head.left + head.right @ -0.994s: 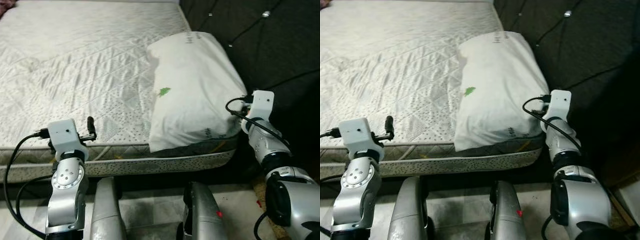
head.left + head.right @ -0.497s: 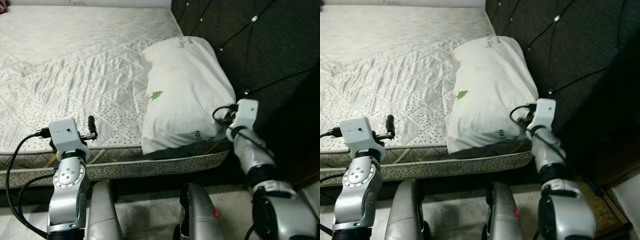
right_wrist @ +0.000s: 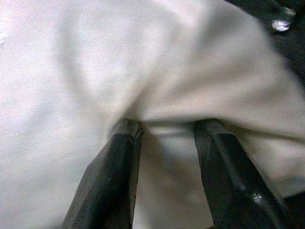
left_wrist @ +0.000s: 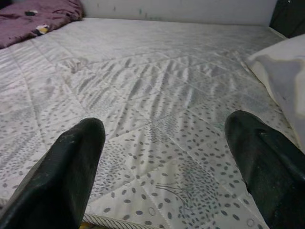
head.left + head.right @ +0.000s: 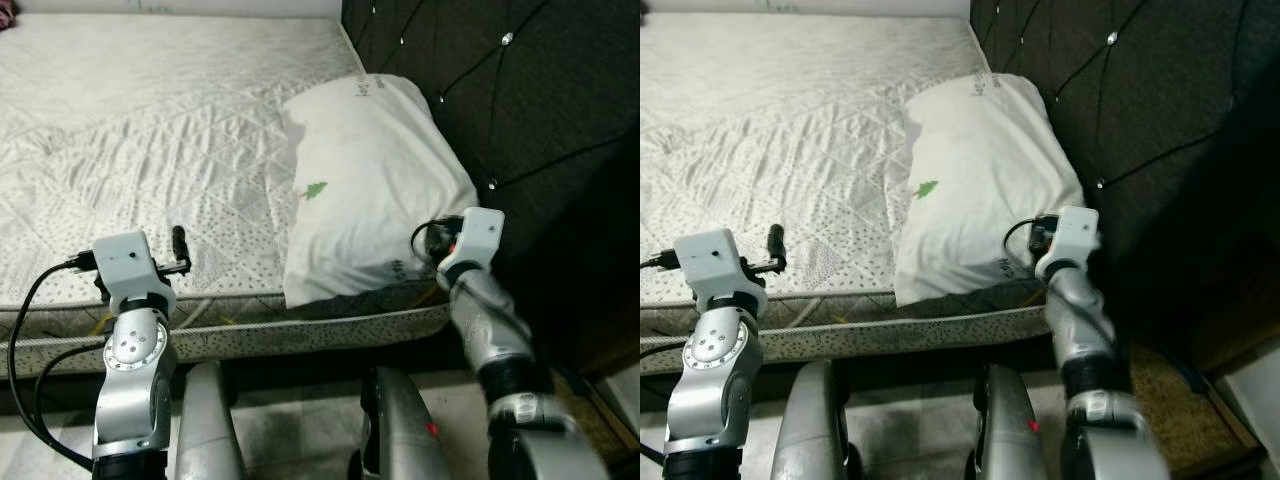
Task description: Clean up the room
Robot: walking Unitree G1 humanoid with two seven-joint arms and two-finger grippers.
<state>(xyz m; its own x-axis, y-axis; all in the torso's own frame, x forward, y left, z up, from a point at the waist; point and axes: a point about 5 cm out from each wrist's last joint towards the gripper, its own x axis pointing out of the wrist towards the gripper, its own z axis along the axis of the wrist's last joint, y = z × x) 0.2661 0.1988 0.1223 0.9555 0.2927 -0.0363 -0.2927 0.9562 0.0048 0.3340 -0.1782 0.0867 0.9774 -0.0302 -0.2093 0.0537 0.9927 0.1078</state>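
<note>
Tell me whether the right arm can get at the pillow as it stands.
Probably yes: the right gripper is already at the near corner of the pillow, its jaws pressed into a fold of the cover, with nothing between them.

We saw a bed with a bare quilted mattress (image 5: pixel 160 130), white with a grey speckled pattern, its near edge trimmed in piping. A white pillow (image 5: pixel 370 180) with a small green leaf mark lay on it at the right end, against the dark tufted headboard (image 5: pixel 520 110). A purple cloth (image 4: pixel 38 21) lay bunched at the mattress's far corner.
</note>
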